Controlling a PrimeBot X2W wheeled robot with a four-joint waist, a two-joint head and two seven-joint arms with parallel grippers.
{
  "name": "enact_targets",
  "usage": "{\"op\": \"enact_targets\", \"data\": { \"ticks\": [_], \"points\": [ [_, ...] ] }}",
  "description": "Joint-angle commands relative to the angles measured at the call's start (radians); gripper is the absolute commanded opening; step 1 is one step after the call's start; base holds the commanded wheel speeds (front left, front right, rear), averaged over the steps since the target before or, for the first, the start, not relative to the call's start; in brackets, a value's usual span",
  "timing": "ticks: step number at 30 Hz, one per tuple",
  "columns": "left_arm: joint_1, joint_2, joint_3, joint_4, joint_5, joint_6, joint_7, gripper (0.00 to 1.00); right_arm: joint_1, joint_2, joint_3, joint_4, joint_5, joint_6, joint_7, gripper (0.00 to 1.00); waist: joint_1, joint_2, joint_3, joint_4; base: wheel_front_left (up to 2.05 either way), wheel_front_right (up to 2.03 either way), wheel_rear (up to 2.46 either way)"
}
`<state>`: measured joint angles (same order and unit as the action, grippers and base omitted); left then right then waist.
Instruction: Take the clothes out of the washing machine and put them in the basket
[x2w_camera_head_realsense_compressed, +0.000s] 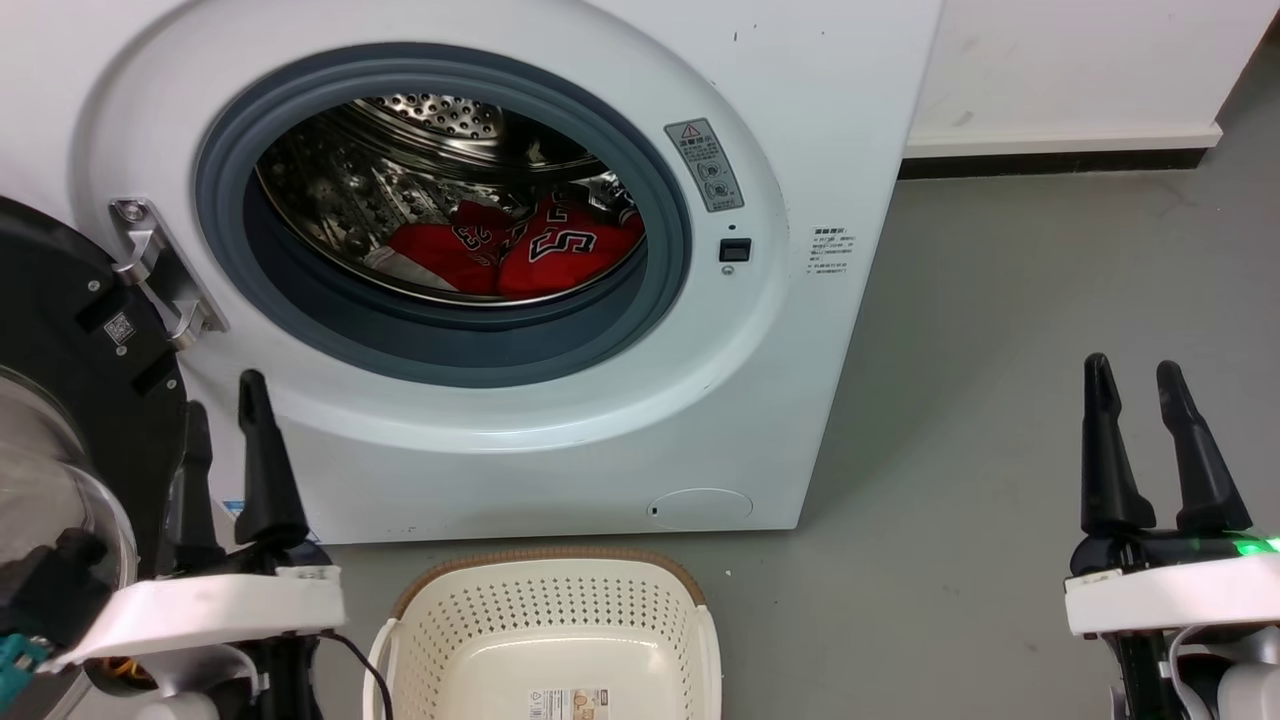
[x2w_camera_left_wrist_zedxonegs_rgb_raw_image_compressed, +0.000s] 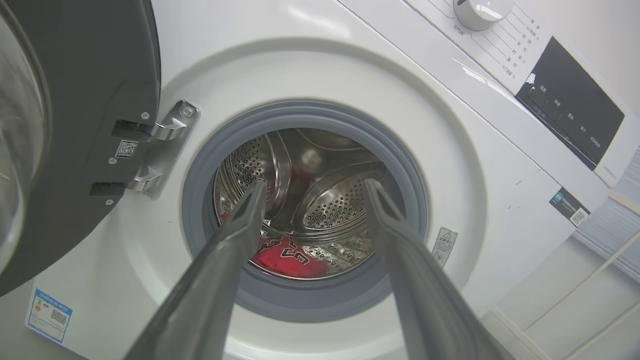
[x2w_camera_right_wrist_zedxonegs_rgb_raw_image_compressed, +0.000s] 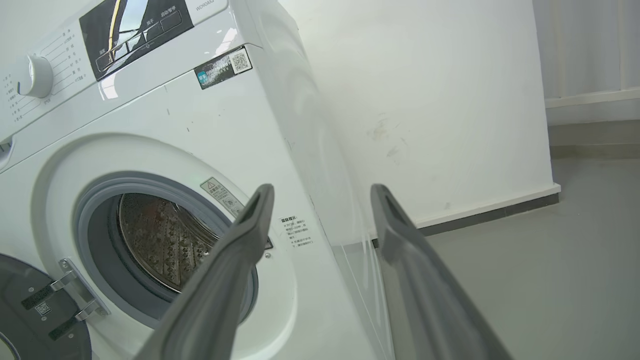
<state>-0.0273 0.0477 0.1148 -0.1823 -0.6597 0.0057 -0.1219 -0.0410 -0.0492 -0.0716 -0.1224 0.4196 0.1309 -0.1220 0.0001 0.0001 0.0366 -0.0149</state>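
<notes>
Jerseys (x2w_camera_head_realsense_compressed: 530, 255) of bright red cloth, with white numerals edged in black, lie crumpled at the bottom of the perforated steel drum (x2w_camera_head_realsense_compressed: 400, 170) inside the washing machine (x2w_camera_head_realsense_compressed: 600, 440). Two numbered folds show side by side, though I cannot tell how many garments make up the heap. The washer is a single white front-loader with a grey gasket (x2w_camera_head_realsense_compressed: 300, 310) ringing its porthole, and its black-framed glass door (x2w_camera_head_realsense_compressed: 60, 330) is swung wide on the hinge side. One cream laundry basket (x2w_camera_head_realsense_compressed: 545, 620) with perforated walls and a brown woven-look rim stands on the floor just in front of the machine's base, with no clothing in it. Two grippers are raised before the washer: the left gripper (x2w_camera_head_realsense_compressed: 222, 395) is near the open door, fingers apart and holding nothing, and the right gripper (x2w_camera_head_realsense_compressed: 1133, 366) is well off the machine's latch side, its fingers likewise spread and empty. Smooth grey floor (x2w_camera_head_realsense_compressed: 1000, 350) runs beside the machine to a white wall (x2w_camera_head_realsense_compressed: 1080, 60) with a dark skirting strip.
</notes>
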Motion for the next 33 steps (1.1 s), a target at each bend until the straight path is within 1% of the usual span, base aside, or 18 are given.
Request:
{"op": "enact_targets", "data": {
  "ticks": [1,4,8,11,14,17,22,24,27,31,33],
  "points": [
    [-0.004,0.003,-0.007,-0.024,0.027,0.004,-0.007,1.0,-0.011,-0.002,0.002,-0.018,-0.025,0.0,-0.006,1.0,0.0,-0.0001,0.0,0.0,0.0,0.0,0.0],
    [0.005,0.003,-0.044,-0.042,0.092,0.027,-0.016,1.0,-0.003,-0.002,0.01,-0.023,-0.077,0.0,-0.015,1.0,0.0,-0.0001,-0.001,-0.003,0.0,0.0,0.0],
    [0.015,0.005,-0.084,-0.054,0.174,0.042,-0.026,1.0,0.009,-0.002,0.023,-0.026,-0.146,0.0,-0.025,1.0,0.0,-0.0001,-0.002,-0.005,0.0,0.0,0.0],
    [0.024,0.022,-0.117,-0.048,0.231,0.068,-0.034,1.0,0.017,-0.002,0.034,-0.022,-0.193,0.0,-0.033,1.0,0.0,-0.0001,-0.004,-0.007,0.0,0.0,0.0],
    [0.031,0.039,-0.151,-0.039,0.267,0.1,-0.042,1.0,0.019,-0.002,0.034,-0.027,-0.232,0.0,-0.041,1.0,0.0,-0.0001,-0.004,-0.009,0.0,0.0,0.0],
    [0.036,0.051,-0.178,-0.03,0.293,0.141,-0.049,1.0,0.027,-0.002,0.035,-0.029,-0.276,0.0,-0.049,1.0,0.0,-0.0001,-0.005,-0.01,0.0,0.0,0.0],
    [0.046,0.067,-0.209,-0.021,0.323,0.173,-0.061,1.0,0.041,-0.002,0.034,-0.024,-0.337,0.0,-0.061,1.0,0.0,-0.0001,-0.006,-0.013,0.0,0.0,0.0],
    [0.051,0.066,-0.214,-0.012,0.328,0.175,-0.066,1.0,0.041,-0.002,0.034,-0.021,-0.352,0.0,-0.065,1.0,0.0,-0.0001,-0.004,-0.015,0.0,0.0,0.0],
    [0.055,0.072,-0.223,0.005,0.353,0.163,-0.072,1.0,0.044,-0.002,0.04,-0.022,-0.388,0.0,-0.073,1.0,0.0,-0.0001,-0.001,-0.016,0.0,0.0,0.0],
    [0.054,0.082,-0.243,0.029,0.399,0.154,-0.081,1.0,0.048,-0.001,0.042,-0.022,-0.426,0.0,-0.082,1.0,0.0,-0.0001,0.005,-0.017,0.0,0.0,0.0],
    [0.049,0.099,-0.263,0.034,0.439,0.156,-0.086,1.0,0.049,-0.002,0.043,-0.022,-0.445,0.0,-0.085,1.0,0.0,-0.0001,0.006,-0.018,0.0,0.0,0.0]
  ]
}}
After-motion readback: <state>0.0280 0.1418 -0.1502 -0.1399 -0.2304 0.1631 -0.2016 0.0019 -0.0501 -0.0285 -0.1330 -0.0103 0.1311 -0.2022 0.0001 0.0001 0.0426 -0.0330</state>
